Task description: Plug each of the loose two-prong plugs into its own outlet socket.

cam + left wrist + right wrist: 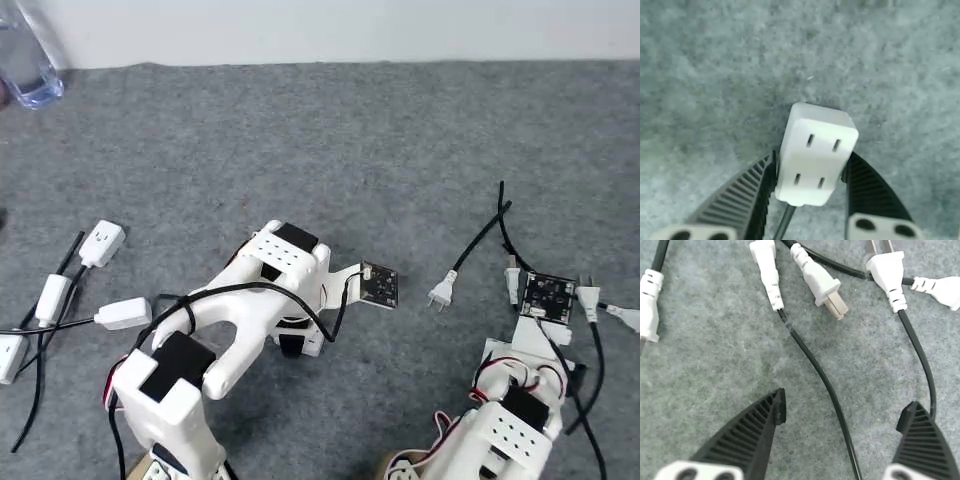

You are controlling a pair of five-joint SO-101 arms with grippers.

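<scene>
Two white robot arms rise from the bottom edge of the high view, over a desk [350,130] covered in grey felt. The left arm [230,330], lower centre-left, bends forward and down toward the middle of the frame. Its left hand [811,157] is clenched on one white held socket [815,145], with a ribbed black finger [752,197] against each side. The socket's face, with two pairs of slots, looks up at the wrist camera, just above the felt.

The right arm [510,430] sits folded low in the lower right corner. Its right hand [846,400] is released, fingers spread wide and grasping nothing. It hovers over a black cord [810,362] that runs between them.

Just beyond that hand lie five loose white plugs, counted in the right wrist view. The first plug [647,295] is at the left edge and the second plug [767,270] heads that black cord. The third plug [820,282] shows two bare prongs, the fourth plug [885,267] points its prongs away, and the fifth plug [940,290] is at the right edge. None sits in a socket.

At the left edge of the high view, well apart from the plugs, four more white socket ends lie on black cords. These are the nearest socket [10,355], the second socket [122,313], the third socket [52,298] and the farthest socket [103,243], whose face shows slots.

Farthest off, in the upper left corner, stands a clear bottle [25,60].
</scene>
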